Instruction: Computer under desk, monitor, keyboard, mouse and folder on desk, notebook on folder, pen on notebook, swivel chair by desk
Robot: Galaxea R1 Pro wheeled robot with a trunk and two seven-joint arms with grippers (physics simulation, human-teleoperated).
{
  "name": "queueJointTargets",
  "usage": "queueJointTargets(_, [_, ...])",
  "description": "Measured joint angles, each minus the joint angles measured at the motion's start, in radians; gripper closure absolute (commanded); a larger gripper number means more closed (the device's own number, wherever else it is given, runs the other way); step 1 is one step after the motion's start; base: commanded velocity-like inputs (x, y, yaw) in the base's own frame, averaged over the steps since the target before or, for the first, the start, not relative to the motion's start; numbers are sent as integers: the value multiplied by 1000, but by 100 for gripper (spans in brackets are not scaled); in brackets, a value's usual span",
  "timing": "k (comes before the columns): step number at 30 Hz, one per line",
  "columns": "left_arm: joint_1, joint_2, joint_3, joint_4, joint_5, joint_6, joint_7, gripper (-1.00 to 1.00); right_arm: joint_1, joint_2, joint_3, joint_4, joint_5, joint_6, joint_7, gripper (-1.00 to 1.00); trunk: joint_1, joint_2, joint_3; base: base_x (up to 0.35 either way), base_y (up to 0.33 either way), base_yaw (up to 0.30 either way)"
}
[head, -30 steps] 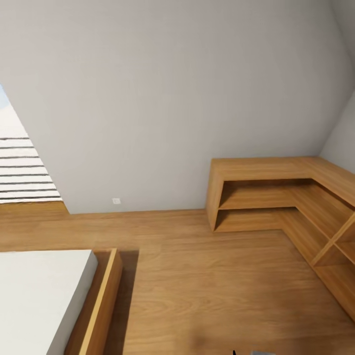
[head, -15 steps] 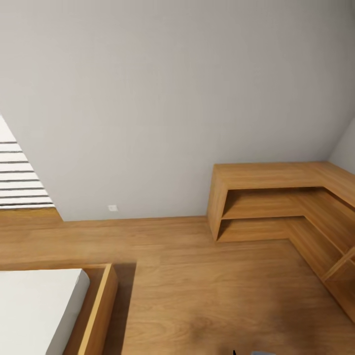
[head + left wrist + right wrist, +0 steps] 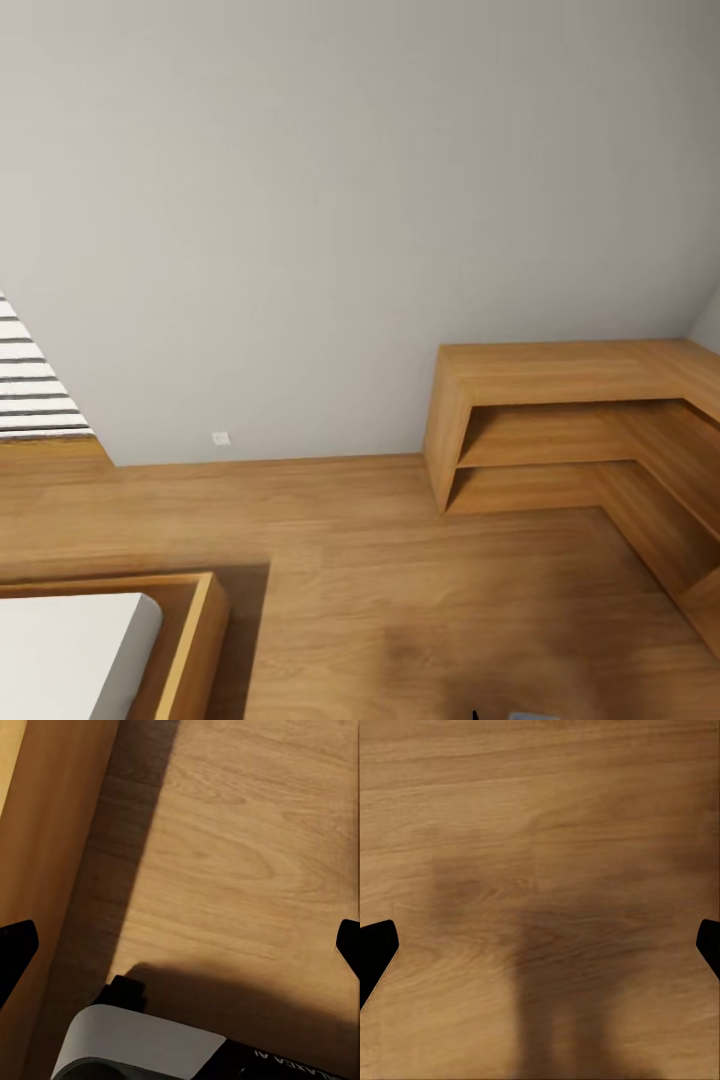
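1. I am looking at a plain grey wall [image 3: 350, 200] and a warm brown wooden floor [image 3: 400, 600].
2. A low light-wood corner shelf [image 3: 560, 420] stands by the wall. Its shelves have nothing on them that I can see.
3. Near me is the corner of a bed with a white mattress [image 3: 70, 650] in a light-wood frame [image 3: 195, 640].
4. My left fingers [image 3: 180, 945] are spread wide, with only floor between them. The wooden side of the bed frame is close by.
5. My right fingers [image 3: 540, 945] are spread wide too, over bare floor, holding nothing.
6. I cannot see the black desk, the chair, the blue folder or any other thing I must tidy from here, so I cannot say where they are.
7. I think I am on my way. Nothing I can see shows any part of the job done, so I guess it may all be left to do.
8. I need to find the desk first.
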Motion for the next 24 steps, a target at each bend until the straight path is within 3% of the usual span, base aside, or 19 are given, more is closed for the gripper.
queueJointTargets(18, [0, 0, -2, 58, -1, 0, 0, -100, 0, 1, -1, -1, -2, 0, -1, -100, 0, 0, 0, 324, 0, 0])
queueJointTargets(24, [0, 0, 0, 59, 0, -1, 1, -100, 0, -2, -1, -2, -3, 0, -2, -100, 1, 0, 2, 85, 0, -110])
